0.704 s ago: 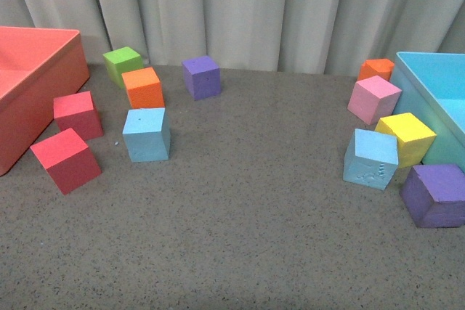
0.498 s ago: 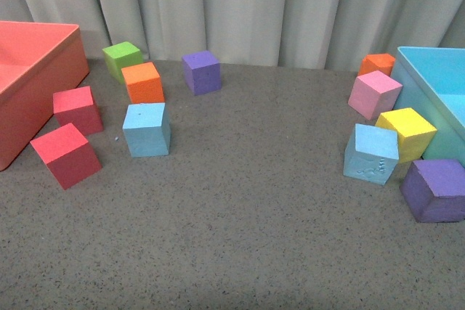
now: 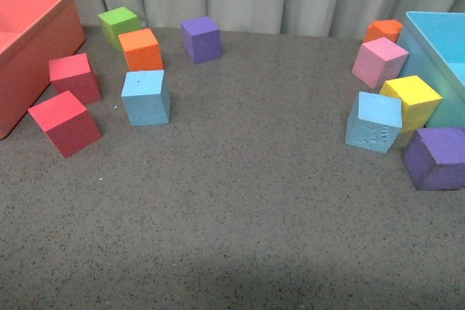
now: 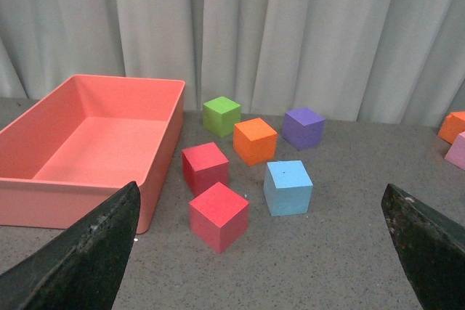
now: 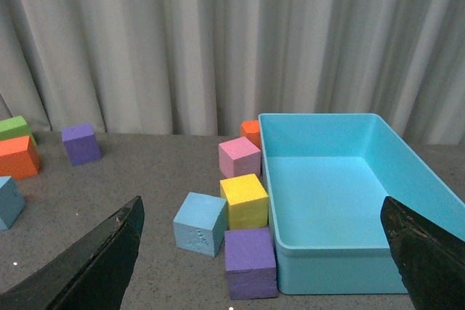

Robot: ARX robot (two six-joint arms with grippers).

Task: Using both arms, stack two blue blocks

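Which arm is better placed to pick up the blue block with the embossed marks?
Right. The embossed blue block lies on the robot's right, beside the yellow cube, and the open right gripper faces it. The left wrist view does not show it.

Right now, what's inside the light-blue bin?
Nothing shows inside the light-blue bin; its floor looks bare. A right gripper finger covers its near corner.
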